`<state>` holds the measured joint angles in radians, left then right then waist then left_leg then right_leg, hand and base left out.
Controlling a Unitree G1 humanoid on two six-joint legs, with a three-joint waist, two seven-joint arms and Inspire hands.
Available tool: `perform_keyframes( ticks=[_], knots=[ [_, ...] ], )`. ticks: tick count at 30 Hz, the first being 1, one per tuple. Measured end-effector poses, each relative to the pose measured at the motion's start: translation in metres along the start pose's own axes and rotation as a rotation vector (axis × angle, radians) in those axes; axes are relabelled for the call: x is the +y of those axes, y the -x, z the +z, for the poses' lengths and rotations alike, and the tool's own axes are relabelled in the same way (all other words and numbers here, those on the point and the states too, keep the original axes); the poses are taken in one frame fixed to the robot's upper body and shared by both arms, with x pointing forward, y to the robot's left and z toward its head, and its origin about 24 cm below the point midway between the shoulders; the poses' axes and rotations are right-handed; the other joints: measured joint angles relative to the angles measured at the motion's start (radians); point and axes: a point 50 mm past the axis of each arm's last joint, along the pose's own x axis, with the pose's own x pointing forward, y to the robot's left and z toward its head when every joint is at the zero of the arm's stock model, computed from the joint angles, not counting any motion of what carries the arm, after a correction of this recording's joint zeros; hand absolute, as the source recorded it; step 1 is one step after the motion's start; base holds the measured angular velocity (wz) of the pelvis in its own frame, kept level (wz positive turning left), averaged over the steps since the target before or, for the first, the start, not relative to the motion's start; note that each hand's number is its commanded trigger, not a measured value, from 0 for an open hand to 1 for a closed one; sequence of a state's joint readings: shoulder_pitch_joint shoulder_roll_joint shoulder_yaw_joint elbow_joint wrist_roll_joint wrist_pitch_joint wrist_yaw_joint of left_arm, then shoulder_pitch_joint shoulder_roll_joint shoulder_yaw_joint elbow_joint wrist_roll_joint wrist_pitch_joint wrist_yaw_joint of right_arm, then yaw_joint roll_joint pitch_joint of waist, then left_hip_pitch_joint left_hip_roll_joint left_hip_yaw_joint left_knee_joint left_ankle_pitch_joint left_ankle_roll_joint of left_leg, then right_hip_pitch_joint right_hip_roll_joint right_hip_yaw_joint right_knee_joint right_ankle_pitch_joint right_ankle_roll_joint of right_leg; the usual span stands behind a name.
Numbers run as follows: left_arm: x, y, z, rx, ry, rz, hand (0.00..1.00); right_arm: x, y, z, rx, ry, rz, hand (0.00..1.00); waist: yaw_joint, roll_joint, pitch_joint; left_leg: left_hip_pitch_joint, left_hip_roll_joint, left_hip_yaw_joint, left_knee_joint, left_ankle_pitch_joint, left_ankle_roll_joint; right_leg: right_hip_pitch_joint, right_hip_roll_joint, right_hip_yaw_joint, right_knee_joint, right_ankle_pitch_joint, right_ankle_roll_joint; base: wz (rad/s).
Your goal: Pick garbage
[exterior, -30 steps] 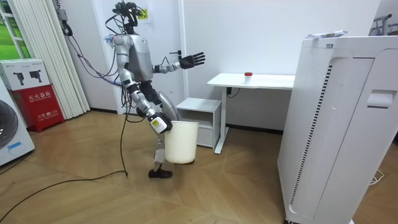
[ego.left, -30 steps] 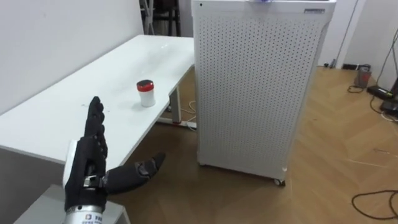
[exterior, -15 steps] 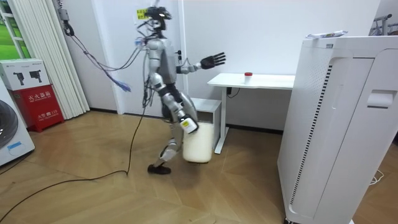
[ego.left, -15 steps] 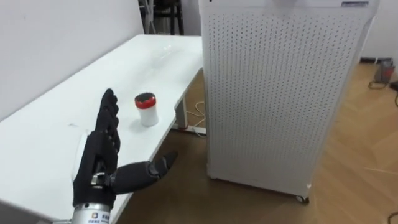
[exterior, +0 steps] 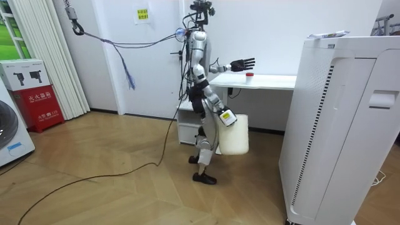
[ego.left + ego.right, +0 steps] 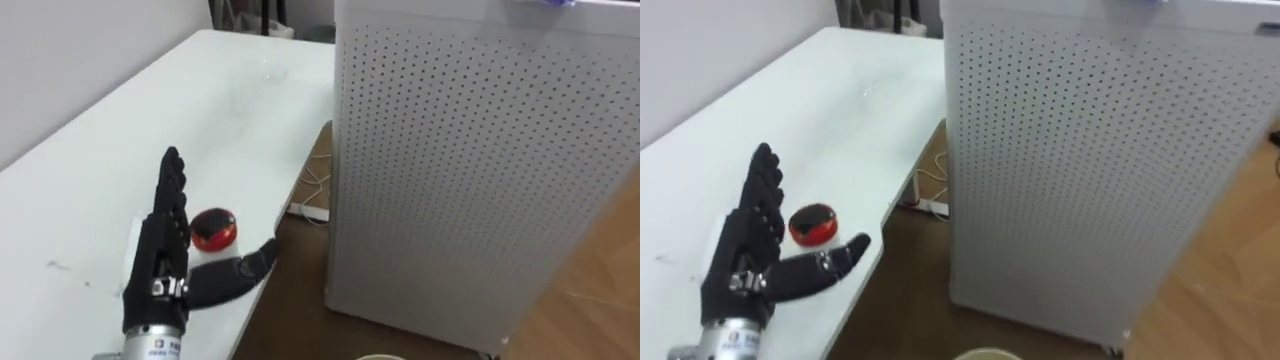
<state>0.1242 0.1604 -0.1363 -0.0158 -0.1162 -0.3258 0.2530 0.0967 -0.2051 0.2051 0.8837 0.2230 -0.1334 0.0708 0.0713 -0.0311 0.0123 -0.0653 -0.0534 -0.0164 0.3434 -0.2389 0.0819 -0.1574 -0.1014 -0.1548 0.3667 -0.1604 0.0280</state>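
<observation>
A small jar with a red lid (image 6: 213, 229) stands near the front edge of the white table (image 6: 120, 150). My left hand (image 6: 160, 260) is raised over the table just left of and in front of the jar, fingers straight, thumb spread under it, not touching it. The room view has the same hand (image 5: 242, 64) stretched toward the jar (image 5: 249, 75). My right hand (image 5: 226, 117) hangs low at my side and carries a white bin (image 5: 234, 133) off the floor. The bin's rim (image 6: 385, 356) peeks in at the bottom of the left eye view.
A tall white perforated cabinet (image 6: 480, 160) stands close on the right of the table, with a narrow strip of wooden floor between them. A low white cabinet (image 5: 187, 125) sits behind me under the table's end. A white cord (image 6: 310, 180) lies on the floor by the table leg.
I have walked from the low cabinet along to the table's front, carrying the bin. The jar now shows right beside my raised left hand instead of well beyond it.
</observation>
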Motion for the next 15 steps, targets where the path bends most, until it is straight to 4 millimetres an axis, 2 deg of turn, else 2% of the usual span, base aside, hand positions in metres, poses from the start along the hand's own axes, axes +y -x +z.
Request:
perform_keyframes(
  ticks=[5,9,15],
  knots=[
    [0.002,-0.001,0.005,-0.022,-0.021,0.004,0.00,0.002,0.000,-0.001,0.007,0.048,0.060,1.00,-0.007,0.003,-0.0004,0.037,0.027,0.000,-0.030,-0.003,-0.017,0.052,0.029,-0.016,-0.048,0.000,-0.001,0.09],
    [0.006,-0.002,0.015,-0.069,-0.039,0.024,0.00,0.000,0.001,-0.001,0.010,0.056,0.075,1.00,-0.004,0.005,-0.0018,0.044,0.033,-0.001,-0.066,-0.002,-0.020,0.054,0.035,-0.018,-0.065,0.000,-0.001,-0.01],
    [0.013,0.006,0.011,-0.043,-0.078,0.015,0.00,-0.001,0.003,-0.005,0.022,0.054,0.083,1.00,0.012,0.004,-0.0031,0.070,0.033,-0.001,-0.101,-0.001,-0.020,0.086,0.035,-0.042,-0.114,0.000,-0.001,0.02]
  ],
)
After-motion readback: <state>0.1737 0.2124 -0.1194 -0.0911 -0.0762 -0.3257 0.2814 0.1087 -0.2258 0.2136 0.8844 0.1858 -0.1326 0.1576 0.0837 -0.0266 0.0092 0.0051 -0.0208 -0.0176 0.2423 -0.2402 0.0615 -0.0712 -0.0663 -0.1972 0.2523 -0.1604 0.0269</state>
